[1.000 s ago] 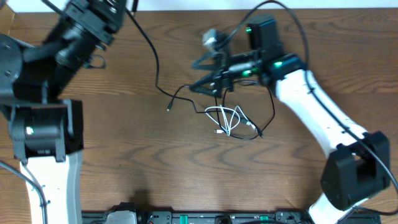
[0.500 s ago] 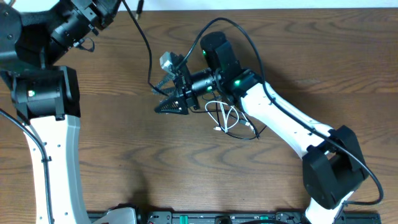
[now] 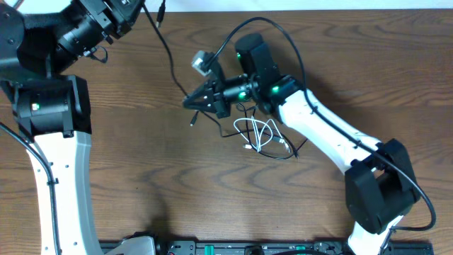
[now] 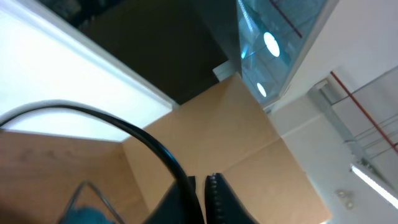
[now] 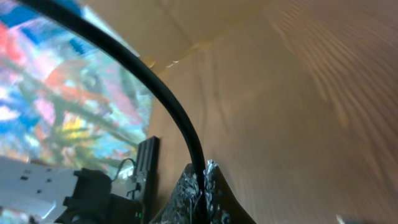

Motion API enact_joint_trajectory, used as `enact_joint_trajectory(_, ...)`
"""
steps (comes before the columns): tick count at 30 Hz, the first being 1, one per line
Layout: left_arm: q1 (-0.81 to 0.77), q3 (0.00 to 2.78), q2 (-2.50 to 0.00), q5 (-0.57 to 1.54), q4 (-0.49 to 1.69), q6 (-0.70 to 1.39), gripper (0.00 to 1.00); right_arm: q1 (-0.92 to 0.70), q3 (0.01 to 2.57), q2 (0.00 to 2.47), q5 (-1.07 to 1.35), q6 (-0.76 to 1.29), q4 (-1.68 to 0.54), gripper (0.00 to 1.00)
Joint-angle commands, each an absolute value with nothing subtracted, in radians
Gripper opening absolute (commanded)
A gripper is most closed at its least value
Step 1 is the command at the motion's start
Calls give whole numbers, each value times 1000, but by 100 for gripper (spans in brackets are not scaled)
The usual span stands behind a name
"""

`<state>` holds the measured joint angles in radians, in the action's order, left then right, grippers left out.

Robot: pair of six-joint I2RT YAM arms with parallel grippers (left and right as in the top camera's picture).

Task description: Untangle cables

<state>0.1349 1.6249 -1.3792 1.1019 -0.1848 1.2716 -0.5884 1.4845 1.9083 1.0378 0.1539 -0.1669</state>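
Cables on the wooden table, a little right of its middle. From overhead: white cable in a small knot of loops, flat on the wood; black cable mixed into that knot, looping out past its right side. Leaves the heap to the upper left and passes into the right gripper, clenched on it just beside the heap, with a short plug end showing just below the pinch. Runs on from there in a long curve up to the left gripper at the table's far left edge. From the left wrist: fingers pressed nearly together at the left gripper, black cable arching away from them, so grasped there too; cardboard box behind. From the right wrist: right gripper closed tight on the black cable, slack and slanting up to the left above the table; white cable out of sight here.
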Motion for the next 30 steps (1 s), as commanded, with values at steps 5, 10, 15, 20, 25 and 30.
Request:
enact_joint_trajectory(5, 139, 1640, -1401, 1200, 18, 970, 41, -455, 1542, 1868, 840, 171, -426, 1)
enact_joint_trajectory(10, 139, 1640, -1437, 1197, 173, 830, 49, -405, 1670, 1779, 839, 171, -566, 1)
enact_joint_trajectory(15, 139, 1640, -1474, 1198, 230, 777, 53, -386, 1819, 1673, 782, 270, -613, 1)
enact_joint_trajectory(20, 139, 1640, -1504, 1228, 233, 775, 57, -343, 1899, 1586, 550, 364, -640, 1)
enact_joint_trajectory(25, 138, 1640, -1510, 1230, 232, 762, 57, -284, 1909, 1529, 445, 364, -612, 1)
enact_joint_trajectory(30, 138, 1640, -1509, 1230, 232, 755, 57, -244, 1909, 1522, 223, 258, -601, 1)
